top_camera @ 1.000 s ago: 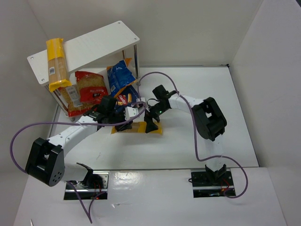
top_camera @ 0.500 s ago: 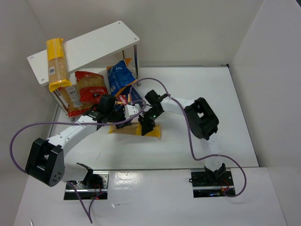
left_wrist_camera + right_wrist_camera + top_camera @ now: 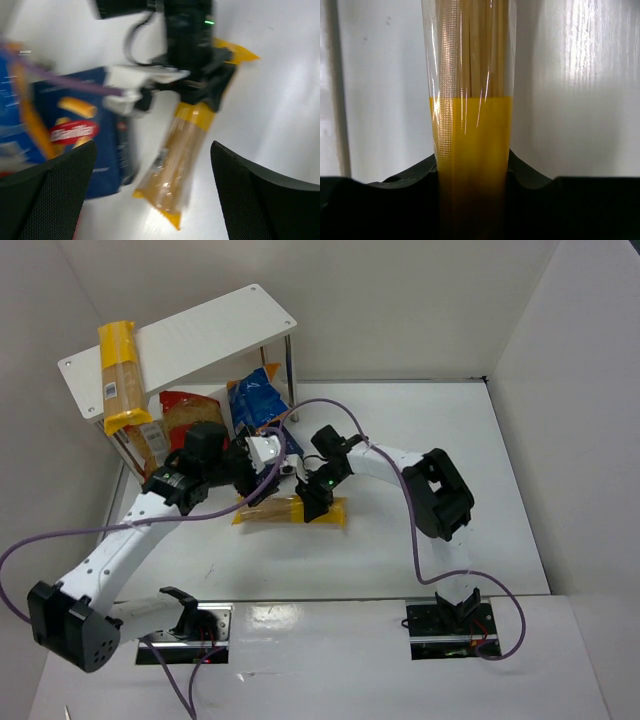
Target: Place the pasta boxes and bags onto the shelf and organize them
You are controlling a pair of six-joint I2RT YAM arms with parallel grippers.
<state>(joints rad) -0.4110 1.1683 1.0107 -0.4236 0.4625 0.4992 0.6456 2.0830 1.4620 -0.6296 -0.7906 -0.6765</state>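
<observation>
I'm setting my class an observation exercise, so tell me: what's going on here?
Two robot arms are stocking a white shelf with pasta. The right hand is closed around one end of a spaghetti bag lying on the table. The left hand hangs open above it, holding nothing. A second spaghetti bag lies across one end of the shelf top. A red pasta bag and a blue bag sit beneath the shelf, with a dark-blue pasta box on the table near them.

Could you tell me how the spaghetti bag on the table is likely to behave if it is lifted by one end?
The spaghetti bag is probably fairly stiff, since long straight strands fill it. Gripped at its yellow end by the right gripper, it may droop or swing. Its glossy film looks slippery.
</observation>
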